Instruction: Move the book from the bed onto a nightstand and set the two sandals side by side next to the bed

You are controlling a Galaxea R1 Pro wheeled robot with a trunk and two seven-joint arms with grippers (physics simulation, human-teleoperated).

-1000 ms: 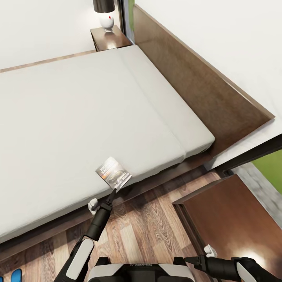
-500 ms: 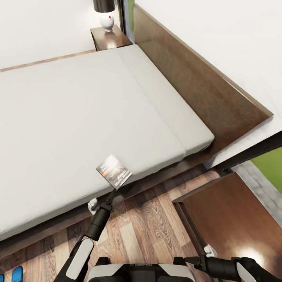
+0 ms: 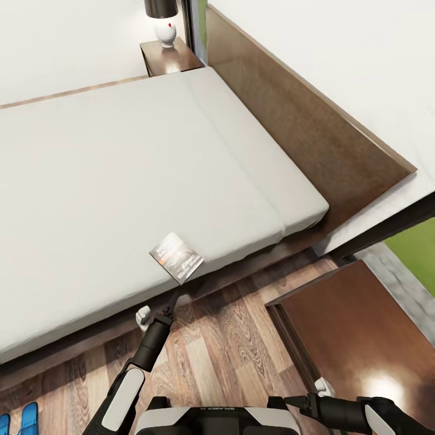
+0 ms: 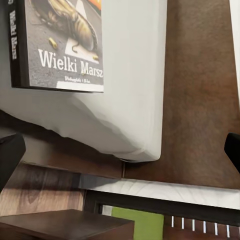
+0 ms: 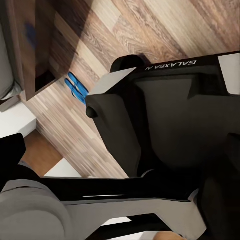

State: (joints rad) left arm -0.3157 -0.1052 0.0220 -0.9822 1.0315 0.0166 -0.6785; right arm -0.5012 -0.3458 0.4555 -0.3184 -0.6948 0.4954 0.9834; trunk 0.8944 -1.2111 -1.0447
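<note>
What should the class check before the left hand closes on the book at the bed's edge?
1. Book lying flat near the edge of the bed: ok.
2. Left hand open: ok.
3. Book between the left hand's fingers: not ok, the hand is short of it and the book sits off-centre in the left wrist view.
4. Nightstand in view beside the bed: ok.
5. Sandals side by side: ok.
</note>
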